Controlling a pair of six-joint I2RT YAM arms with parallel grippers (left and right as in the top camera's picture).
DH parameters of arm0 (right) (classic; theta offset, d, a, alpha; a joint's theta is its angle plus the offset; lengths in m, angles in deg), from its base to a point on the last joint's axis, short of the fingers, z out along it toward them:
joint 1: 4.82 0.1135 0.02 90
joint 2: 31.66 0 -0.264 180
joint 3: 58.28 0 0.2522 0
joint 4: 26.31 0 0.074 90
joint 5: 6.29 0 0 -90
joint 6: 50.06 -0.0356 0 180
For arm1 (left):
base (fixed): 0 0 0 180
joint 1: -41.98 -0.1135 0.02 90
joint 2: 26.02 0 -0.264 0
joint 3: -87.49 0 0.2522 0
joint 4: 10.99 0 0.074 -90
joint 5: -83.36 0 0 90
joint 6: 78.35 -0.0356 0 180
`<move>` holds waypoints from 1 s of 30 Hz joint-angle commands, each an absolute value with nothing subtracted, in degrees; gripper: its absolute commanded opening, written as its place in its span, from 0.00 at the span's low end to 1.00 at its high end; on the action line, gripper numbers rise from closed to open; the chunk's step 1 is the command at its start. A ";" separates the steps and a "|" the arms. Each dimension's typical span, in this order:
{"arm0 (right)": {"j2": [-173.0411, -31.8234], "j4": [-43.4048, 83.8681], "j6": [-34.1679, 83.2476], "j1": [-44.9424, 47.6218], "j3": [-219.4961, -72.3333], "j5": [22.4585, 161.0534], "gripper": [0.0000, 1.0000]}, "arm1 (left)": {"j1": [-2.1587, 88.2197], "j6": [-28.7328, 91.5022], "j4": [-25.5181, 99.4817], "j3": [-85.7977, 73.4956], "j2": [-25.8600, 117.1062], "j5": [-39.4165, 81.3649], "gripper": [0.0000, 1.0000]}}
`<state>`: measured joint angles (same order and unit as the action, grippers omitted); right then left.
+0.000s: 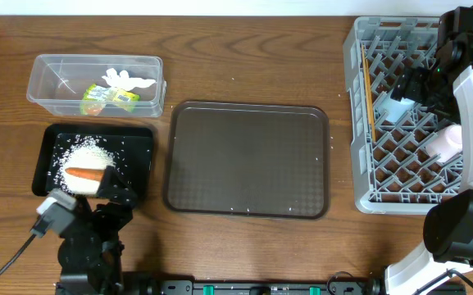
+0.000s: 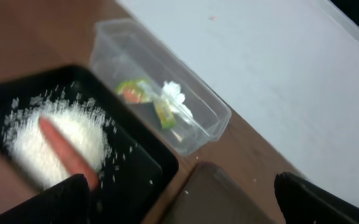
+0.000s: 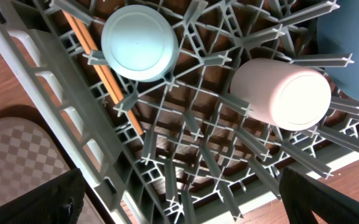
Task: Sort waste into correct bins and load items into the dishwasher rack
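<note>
Two pairs of jaws gape empty on my feed: left jaws by the black tray (image 1: 143, 139) with rice (image 1: 88, 152) and carrot (image 1: 84, 174), right jaws above the rack (image 1: 359, 106). Brown wooden counter (image 1: 244, 57), white wall (image 2: 260, 50) behind.

Wood-grain table (image 1: 244, 57) with a dull sheen. At its centre is a brown tray (image 1: 248, 156), matt plastic with a fine checkered texture. Left of the brown tray: a clear glossy plastic tub (image 1: 97, 57) with a crinkled shiny wrapper (image 1: 109, 97) and crumpled paper tissue (image 1: 125, 79); a smooth black tray (image 1: 138, 156) with grainy rice (image 1: 88, 152) and a smooth carrot (image 1: 84, 173). Right of it: a matt grey plastic rack (image 1: 357, 123) with wooden chopsticks (image 1: 368, 82), a smooth blue cup (image 3: 139, 42) and a softly glossy whitish cup (image 3: 285, 93).
</note>
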<state>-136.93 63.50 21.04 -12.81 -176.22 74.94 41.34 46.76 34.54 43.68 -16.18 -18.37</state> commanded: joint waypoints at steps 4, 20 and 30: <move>-136.80 63.52 20.26 -13.01 -176.26 74.74 0.99 | 41.29 29.23 28.58 47.55 -18.78 -16.69 0.98; -136.78 63.54 20.26 -12.51 -176.26 74.74 0.99 | 41.29 23.88 13.76 63.53 -25.90 -12.53 0.98; -136.78 63.54 20.26 -12.59 -176.26 74.74 0.99 | 41.29 18.54 12.82 70.79 -25.93 -8.07 0.98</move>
<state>-136.93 63.50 21.04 -12.79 -176.18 74.98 41.34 21.63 12.82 68.99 -25.27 -10.54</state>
